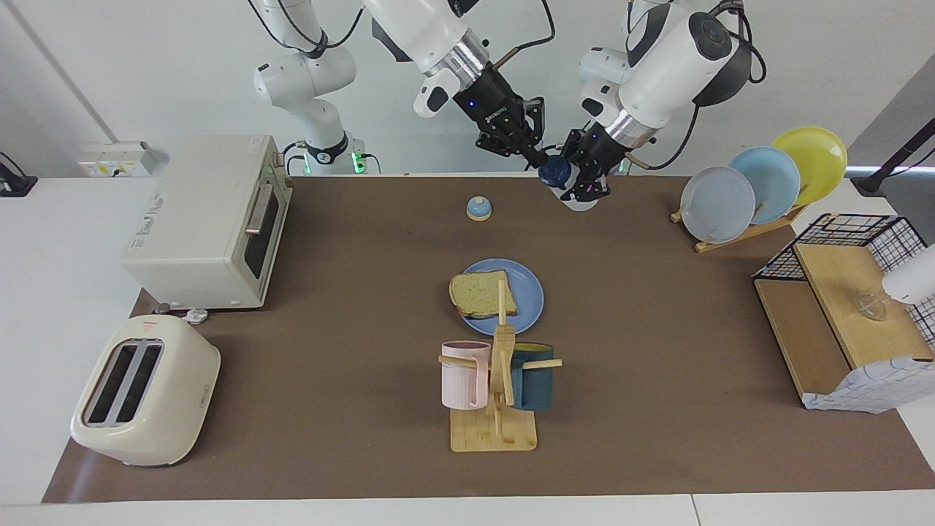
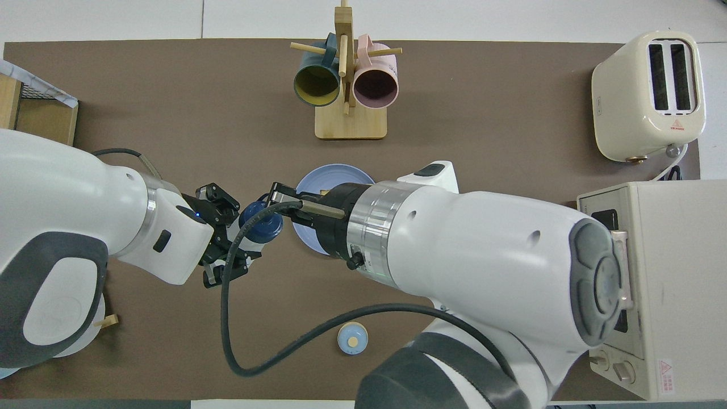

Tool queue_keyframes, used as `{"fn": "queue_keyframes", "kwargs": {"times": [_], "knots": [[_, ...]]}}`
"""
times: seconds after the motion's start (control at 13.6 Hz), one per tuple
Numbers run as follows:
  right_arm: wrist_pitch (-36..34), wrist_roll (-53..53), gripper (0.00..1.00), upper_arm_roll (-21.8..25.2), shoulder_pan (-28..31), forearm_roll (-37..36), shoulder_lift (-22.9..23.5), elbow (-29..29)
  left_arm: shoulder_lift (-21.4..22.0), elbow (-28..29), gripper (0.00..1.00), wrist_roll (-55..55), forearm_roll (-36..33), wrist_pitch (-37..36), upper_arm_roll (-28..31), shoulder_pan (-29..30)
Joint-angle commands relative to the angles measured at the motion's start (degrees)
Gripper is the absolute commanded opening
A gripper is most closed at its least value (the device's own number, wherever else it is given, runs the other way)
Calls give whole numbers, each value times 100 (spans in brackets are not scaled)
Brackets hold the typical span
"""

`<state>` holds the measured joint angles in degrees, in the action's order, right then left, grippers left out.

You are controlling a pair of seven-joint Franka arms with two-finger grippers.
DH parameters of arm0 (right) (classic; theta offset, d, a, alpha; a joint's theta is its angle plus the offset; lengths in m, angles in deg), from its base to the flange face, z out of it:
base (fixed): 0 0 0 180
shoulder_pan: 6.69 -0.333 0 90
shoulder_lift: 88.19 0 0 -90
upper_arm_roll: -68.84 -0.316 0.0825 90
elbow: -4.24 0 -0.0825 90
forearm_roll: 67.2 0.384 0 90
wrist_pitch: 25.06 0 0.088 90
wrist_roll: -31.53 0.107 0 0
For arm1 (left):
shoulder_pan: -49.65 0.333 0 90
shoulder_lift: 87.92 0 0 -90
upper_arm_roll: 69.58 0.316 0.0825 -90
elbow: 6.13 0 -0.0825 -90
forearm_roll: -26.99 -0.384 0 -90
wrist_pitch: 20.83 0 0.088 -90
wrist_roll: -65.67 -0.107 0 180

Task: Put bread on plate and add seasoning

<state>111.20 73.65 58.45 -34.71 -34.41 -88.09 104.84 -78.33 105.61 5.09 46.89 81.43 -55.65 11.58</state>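
Bread (image 1: 483,293) flat on plate (image 1: 527,291), mid-table, just nearer robots than mug rack (image 1: 500,380); seasoning (image 1: 564,183) up in air over table edge at robots' end; left gripper (image 1: 586,191) clamped on bottle body; right gripper (image 1: 541,160) pinched on navy cap (image 2: 260,222); bell (image 1: 478,208) on table near robots' end.

bright, even light; soft shadows; sharp focus.

Glossy white arms, grey joint caps, silver wrist rings, black cables.
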Motion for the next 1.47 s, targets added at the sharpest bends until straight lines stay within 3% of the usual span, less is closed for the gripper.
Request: {"fn": "queue_keyframes", "kwargs": {"times": [0.0,0.29,0.59,0.81,1.03,1.4], "knots": [[322,358,0,11,138,227,69,-128,192,288,16,-42,23,-57,5,-61],[200,-791,0,29,94,-192,-1,-6,192,288,16,-42,23,-40,5,-70],[24,-898,0,20,42,-1160,-10,3,192,288,16,-33,23,-31,5,-70],[76,-513,0,2,103,-1047,-2,-5,192,288,12,-33,23,-31,13,-70],[120,-609,0,11,112,-1047,25,-40,192,288,0,55,23,-31,13,-70],[76,-582,0,29,235,-748,16,-23,192,288,0,196,23,-40,5,-70]]}}
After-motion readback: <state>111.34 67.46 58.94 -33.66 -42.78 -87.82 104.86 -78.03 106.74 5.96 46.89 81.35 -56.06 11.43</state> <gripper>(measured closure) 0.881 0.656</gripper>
